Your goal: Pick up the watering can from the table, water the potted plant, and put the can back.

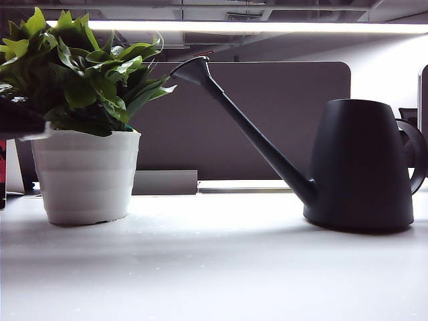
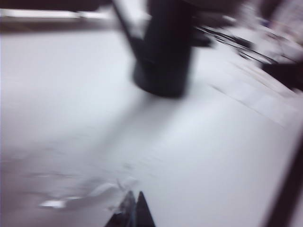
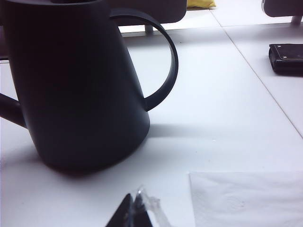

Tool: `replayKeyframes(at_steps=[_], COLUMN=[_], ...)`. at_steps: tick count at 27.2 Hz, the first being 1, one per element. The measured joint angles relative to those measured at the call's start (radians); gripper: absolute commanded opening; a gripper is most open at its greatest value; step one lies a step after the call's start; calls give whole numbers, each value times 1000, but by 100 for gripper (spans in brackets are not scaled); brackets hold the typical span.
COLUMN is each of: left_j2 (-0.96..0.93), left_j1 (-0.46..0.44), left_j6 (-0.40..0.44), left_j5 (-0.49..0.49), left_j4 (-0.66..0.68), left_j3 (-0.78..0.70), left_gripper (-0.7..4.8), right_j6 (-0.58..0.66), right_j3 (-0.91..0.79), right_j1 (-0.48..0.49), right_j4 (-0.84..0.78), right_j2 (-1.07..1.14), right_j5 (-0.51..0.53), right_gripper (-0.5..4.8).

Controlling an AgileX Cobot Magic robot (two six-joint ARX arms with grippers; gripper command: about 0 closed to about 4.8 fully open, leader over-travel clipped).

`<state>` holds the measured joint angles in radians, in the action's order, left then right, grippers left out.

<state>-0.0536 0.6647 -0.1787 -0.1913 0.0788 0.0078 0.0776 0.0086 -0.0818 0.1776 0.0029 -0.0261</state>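
Right gripper (image 3: 135, 213): nearest the lens in its wrist view, tips nearly together, a small clear piece between them, low over the table (image 3: 227, 137), close to the can but apart from it.
Left gripper (image 2: 135, 213): tips together and empty; view blurred, can well apart across bare white surface.
White sheet (image 3: 246, 198): flat on the tabletop beside the right gripper.
Watering can (image 1: 361, 167): upright on the table toward the right of the exterior view, untouched; spout angled up toward the plant.
Handling, as judged: rigid, matte, probably not slippery; weight unknown, contents not visible. Best hold at the loop handle (image 3: 165, 61), jaws across the band; the long spout would likely swing the load forward when tipped.
Potted plant (image 1: 83, 127): far left, white ribbed pot, leaves close to the tip of the can's spout.
Small black object (image 3: 285, 57): farther back, unidentified.
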Motion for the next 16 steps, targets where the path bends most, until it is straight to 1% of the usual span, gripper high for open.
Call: replayKeyframes(at_steps=[1,2,3,6,9,10,12,16], left_j2=[2,5,8,20,51,52,49,49], left_j1=[-60,-145,-229,-428,-578,-615,-674,-693], left_j6=[-1,-1,-2,-2,-2,-2,-3,-3], left_j5=[-24,-56,-64,-68,-54,-51,-15,28], left_j4=[0,1,0,2,2,-2,-8,-7], left_j3=[0,0,0,0,0,1,1,0], left_gripper=[-5,-5,-5,-5,-5,-5,-5,-5], right_j6=[0,0,0,0,0,0,0,0], right_j3=[0,0,0,0,0,0,0,0], right_j1=[0,0,0,0,0,0,0,0], right_j4=[0,0,0,0,0,0,0,0], right_j2=[0,0,0,0,0,0,0,0], right_j5=[0,0,0,0,0,0,0,0], right_gripper=[0,0,0,0,-1,0,0,0])
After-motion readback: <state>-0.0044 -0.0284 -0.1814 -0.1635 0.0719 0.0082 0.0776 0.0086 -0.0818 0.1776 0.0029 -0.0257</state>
